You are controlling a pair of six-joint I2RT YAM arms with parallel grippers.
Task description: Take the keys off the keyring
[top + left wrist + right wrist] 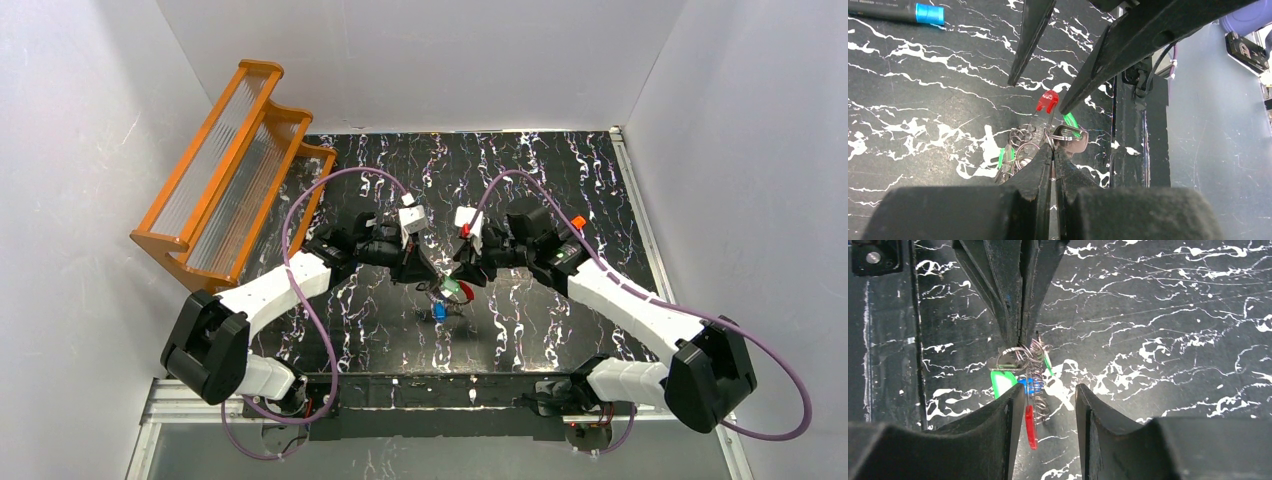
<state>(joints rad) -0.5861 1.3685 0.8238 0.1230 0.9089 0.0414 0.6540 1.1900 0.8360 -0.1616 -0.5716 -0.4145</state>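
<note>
Closest are the left fingers (1035, 172), filling the bottom of the left wrist view. They are pressed together and pinch the keyring (1020, 146). The green, blue and red keys (1000, 381) sit on that ring in a bunch. The right fingers (998, 425) are apart, one on each side of the red key (1030, 426), and they do not squeeze it. All of this is near the middle of the desk (560, 180), a bit toward the near edge. An orange rack (230, 170) stands at the far left corner.
</note>
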